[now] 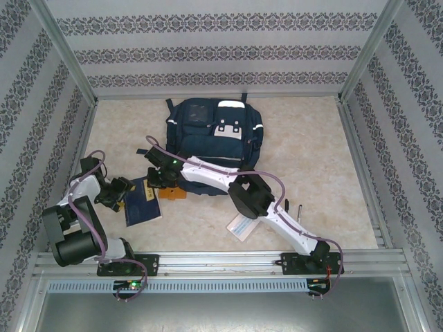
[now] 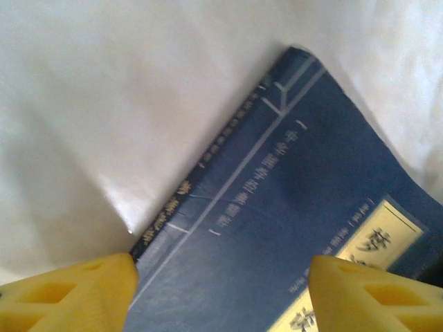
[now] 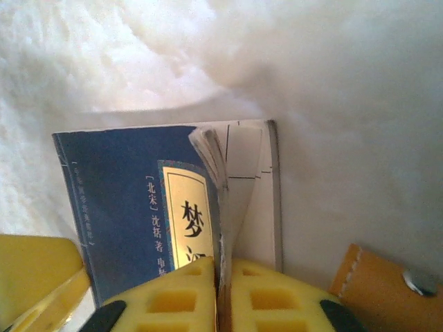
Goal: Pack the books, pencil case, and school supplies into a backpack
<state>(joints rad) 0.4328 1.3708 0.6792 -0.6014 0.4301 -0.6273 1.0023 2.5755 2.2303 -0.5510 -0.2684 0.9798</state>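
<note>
The book (image 1: pixel 142 204) is laid flat on the table (image 1: pixel 311 152), just left of the pencil case and in front of the backpack (image 1: pixel 208 131). Its long axis is set roughly near to far, slightly tilted. Its open edge is pinched by the closed right end effector (image 3: pixel 223 277) (cover edge and a few leaves are curled up). The left end effector (image 2: pixel 221 277) is spread open over the spine side.
</note>
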